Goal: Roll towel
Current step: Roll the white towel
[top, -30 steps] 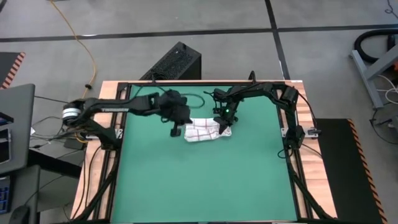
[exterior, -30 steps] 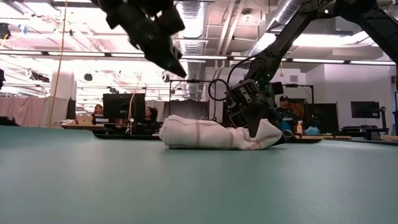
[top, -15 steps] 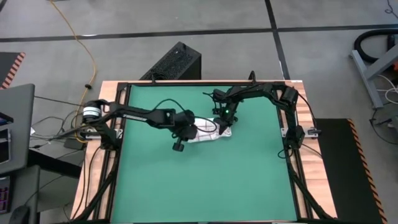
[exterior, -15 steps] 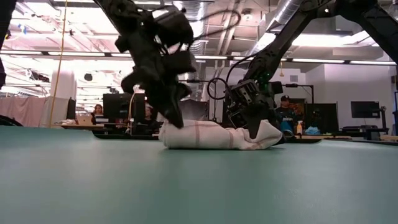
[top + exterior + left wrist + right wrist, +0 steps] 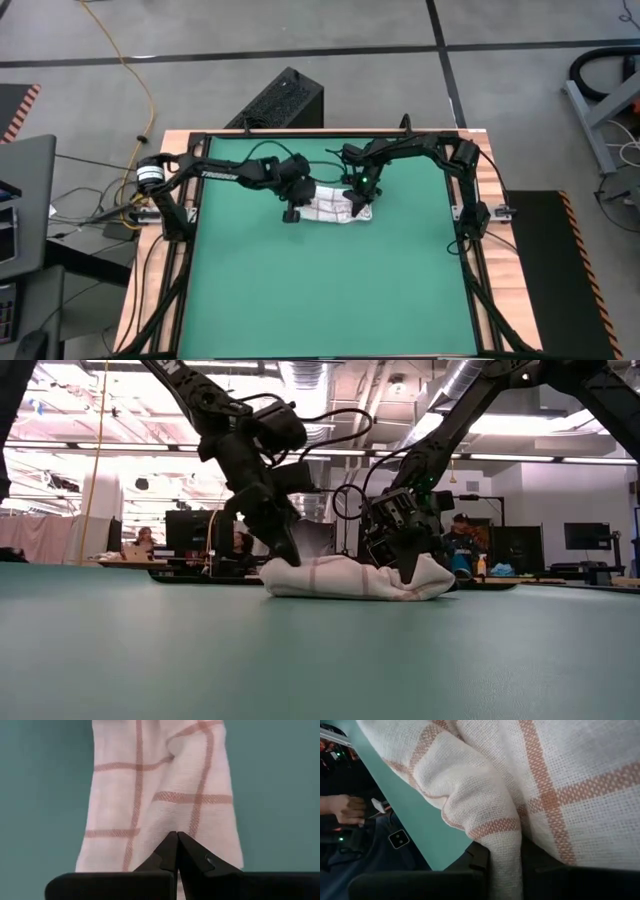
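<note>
As it is soft and light, the towel [image 5: 330, 205] sags.
Left gripper [image 5: 177, 840]: jaws closed, empty, pressing one end.
Right gripper [image 5: 505, 852]: pinches the far-end fold.
Hold: ends.

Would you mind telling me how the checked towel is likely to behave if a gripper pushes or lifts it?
The towel lies in soft folds, so it would probably droop when lifted. Its coarse weave probably isn't slippery. Bunched on the green mat, it would likely crumple rather than slide.

Grey concrete floor [image 5: 300, 40] all around, yellow cable [image 5: 135, 75] snaking at 10 o'clock, ceiling strip lights [image 5: 120, 445] and monitors [image 5: 585, 536] behind.
</note>
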